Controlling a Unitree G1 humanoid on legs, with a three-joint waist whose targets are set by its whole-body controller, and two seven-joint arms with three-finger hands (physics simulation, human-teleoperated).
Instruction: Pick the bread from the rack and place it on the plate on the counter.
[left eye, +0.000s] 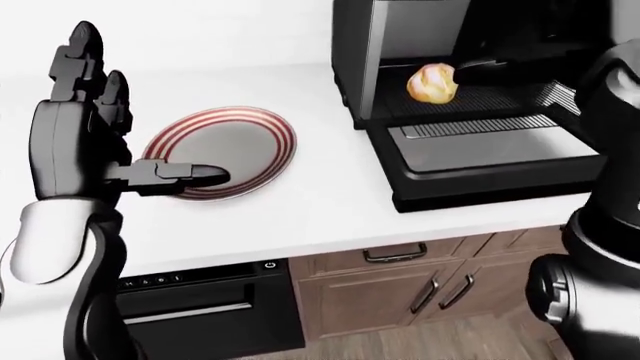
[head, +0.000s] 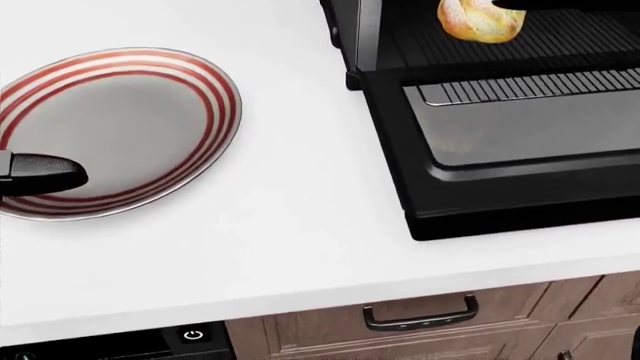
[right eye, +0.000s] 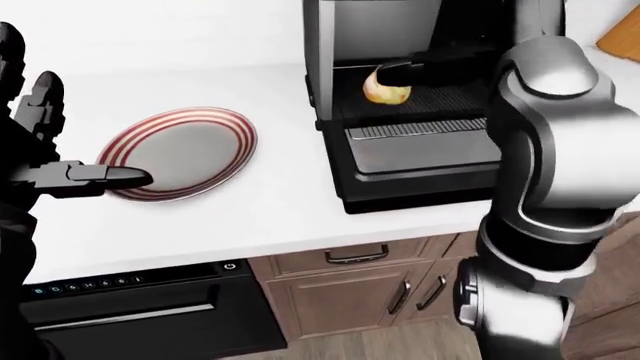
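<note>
The bread (head: 481, 19), a golden roll, lies on the dark rack inside the black toaster oven (left eye: 480, 150), whose door hangs open and flat. My right hand (right eye: 400, 73) reaches into the oven, with one straight finger lying over the bread's top; its other fingers are hidden. The red-striped plate (head: 110, 127) sits on the white counter (head: 300, 225) to the left of the oven. My left hand (left eye: 110, 127) is raised and open at the left, its thumb (head: 40, 173) pointing right over the plate's left rim.
The open oven door (head: 520, 150) stops short of the counter's edge. Below the counter are wooden drawers with dark handles (head: 420, 315) and a black appliance with a control strip (left eye: 200, 274).
</note>
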